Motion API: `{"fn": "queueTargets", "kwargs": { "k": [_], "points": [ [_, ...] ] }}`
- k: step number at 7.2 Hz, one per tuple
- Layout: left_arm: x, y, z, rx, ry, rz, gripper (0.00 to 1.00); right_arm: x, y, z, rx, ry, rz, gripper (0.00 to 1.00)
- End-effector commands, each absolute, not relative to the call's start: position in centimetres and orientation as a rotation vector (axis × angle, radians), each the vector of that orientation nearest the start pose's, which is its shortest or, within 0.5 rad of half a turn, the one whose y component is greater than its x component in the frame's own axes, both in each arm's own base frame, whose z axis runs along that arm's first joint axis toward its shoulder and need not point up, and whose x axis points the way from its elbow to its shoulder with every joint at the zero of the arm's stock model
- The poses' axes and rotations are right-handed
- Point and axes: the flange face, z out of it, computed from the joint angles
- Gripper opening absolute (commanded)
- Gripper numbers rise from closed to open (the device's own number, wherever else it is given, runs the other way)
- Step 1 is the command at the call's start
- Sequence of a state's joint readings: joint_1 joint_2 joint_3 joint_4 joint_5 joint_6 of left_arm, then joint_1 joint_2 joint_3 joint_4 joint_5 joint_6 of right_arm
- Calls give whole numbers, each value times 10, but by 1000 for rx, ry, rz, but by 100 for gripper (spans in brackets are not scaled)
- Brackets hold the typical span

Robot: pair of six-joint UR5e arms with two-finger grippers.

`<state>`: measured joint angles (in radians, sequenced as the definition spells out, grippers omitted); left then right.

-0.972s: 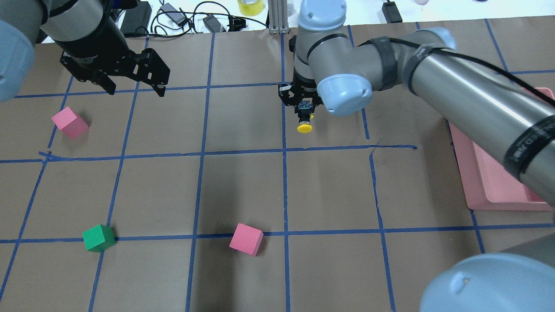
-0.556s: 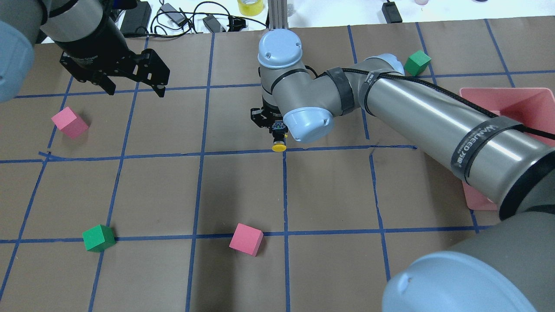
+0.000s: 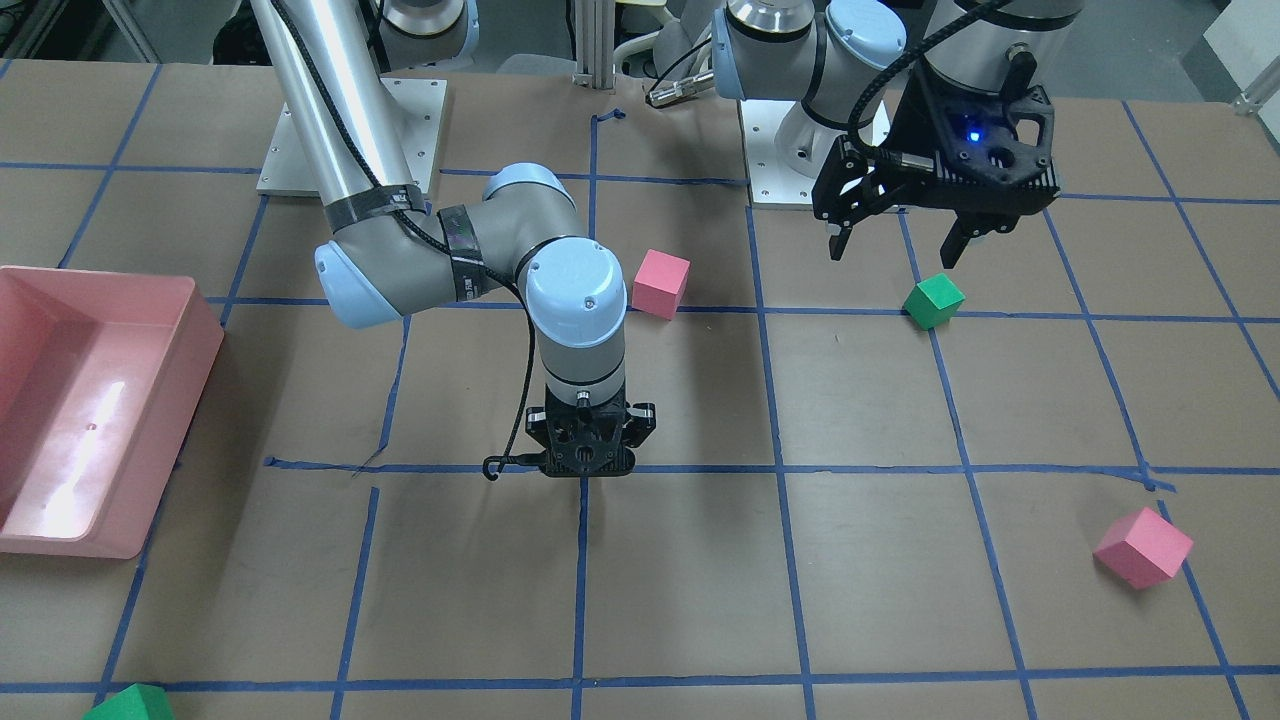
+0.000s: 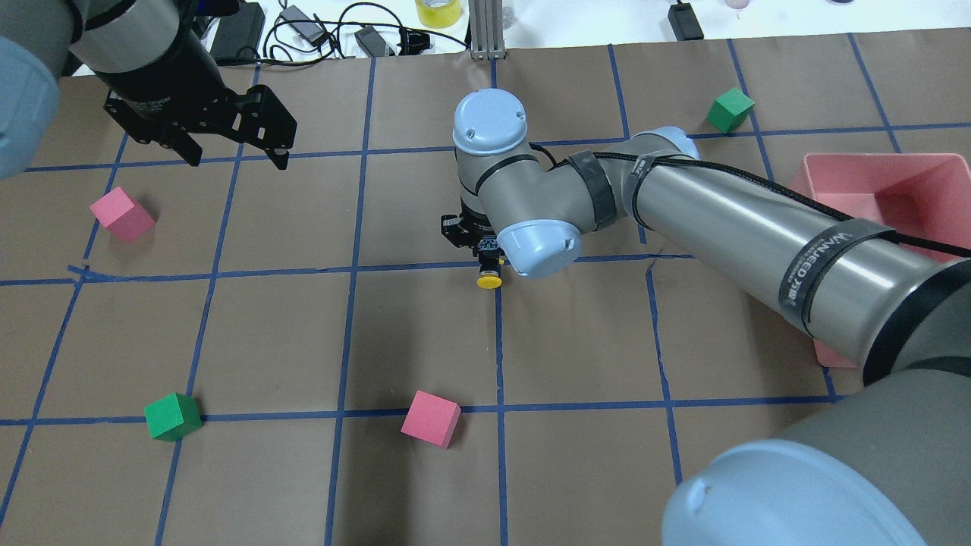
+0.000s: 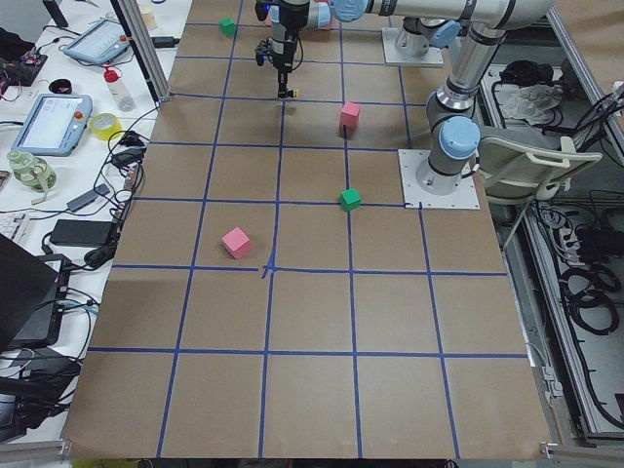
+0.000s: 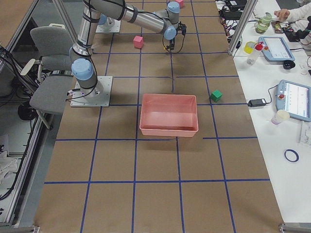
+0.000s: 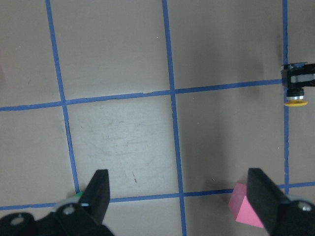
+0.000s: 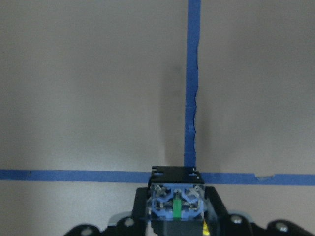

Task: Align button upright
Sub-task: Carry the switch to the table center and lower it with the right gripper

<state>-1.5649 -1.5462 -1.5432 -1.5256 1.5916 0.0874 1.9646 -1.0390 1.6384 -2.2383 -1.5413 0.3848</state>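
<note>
Grip first: the right tool (image 4: 489, 259) points straight down and is clenched on the button (image 4: 491, 273). The button lies across the tool's axis with its yellow cap toward the robot's bases. The right wrist view looks onto the side of the button's base block, which faces away from the robot's bases. As I read it, the button is on its side in the grasp, so lowering it as it is would not leave it upright. The button probably has to be laid down as it is and re-gripped, or tipped a quarter turn at the wrist. Either way, the base block should meet the counter (image 4: 425, 334) flat and square before the tool lets go, because so small a foot would tip easily.

Directly beneath the tool is a crossing of blue tape (image 8: 191, 174). Well apart from it, the left tool (image 4: 237, 155) hangs released and empty.

The cap is clear of the counter. From the front-facing camera the tool's own body hides the button entirely. The finger pads and their hold on the black barrel are hard to make out.
</note>
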Motion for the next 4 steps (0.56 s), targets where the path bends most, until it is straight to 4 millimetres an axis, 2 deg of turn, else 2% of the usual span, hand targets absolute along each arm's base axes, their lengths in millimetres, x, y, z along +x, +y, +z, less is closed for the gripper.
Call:
{"fn": "queueTargets", "kwargs": {
  "k": [1,4],
  "points": [
    [-128,-491,518,125,3111,-149,100,374,-542,212,-12,3078,-75,0],
    [-128,-491,518,125,3110,-149,100,373,-539,200,-32,3085,-57,1]
  ]
}}
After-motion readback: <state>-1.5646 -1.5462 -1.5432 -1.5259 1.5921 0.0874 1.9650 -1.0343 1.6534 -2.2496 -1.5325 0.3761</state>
